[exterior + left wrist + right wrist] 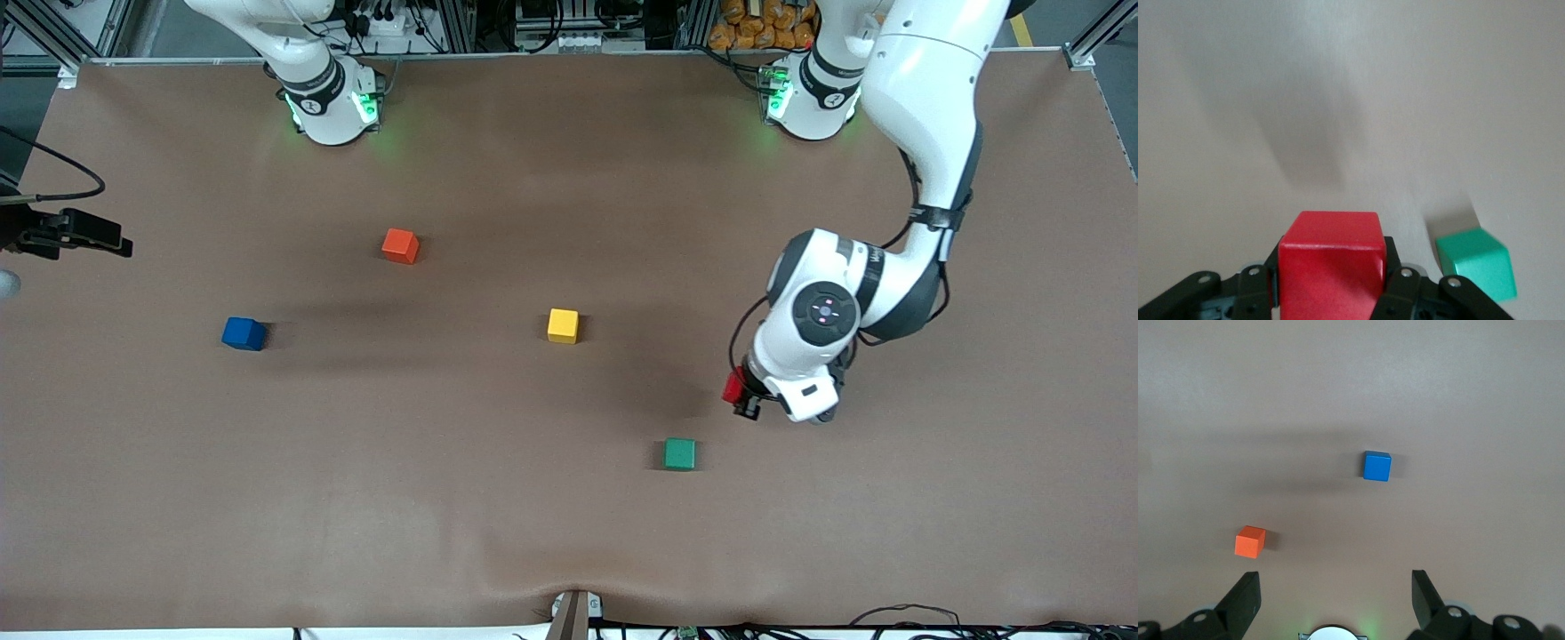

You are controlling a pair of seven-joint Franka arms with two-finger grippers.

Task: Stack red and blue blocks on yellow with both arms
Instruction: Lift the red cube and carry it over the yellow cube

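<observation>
The brown table (569, 533) carries four loose cubes, well apart from one another. An orange-red cube (400, 246) sits in the upper left part of the front view, and a green cube (680, 453) lies lower, right of centre. Bare table lies between the yellow cube (563, 325), near the middle of the frame, and the blue cube (243, 333) at the left.

The left claw (745, 396) is at the right of the front view, up over the table just above and right of the green cube, pinching the red cube (733, 387) between its fingers (1405, 287). In the left wrist view the red cube (1331, 263) sits square in the grip, one flat face up and its edges level, with the green cube (1478, 263) on the table just beside it. All the cubes are equal-sided, so none has a long axis; the yellow one rests flat, nearly square to the table edges.

The right claw (1335, 600) is spread wide and holds nothing; its wrist view shows it high over the table, with the blue cube (1377, 466) and the orange-red cube (1250, 541) below it. In the front view that arm's base shows at the upper left, and its claw at the left edge.
</observation>
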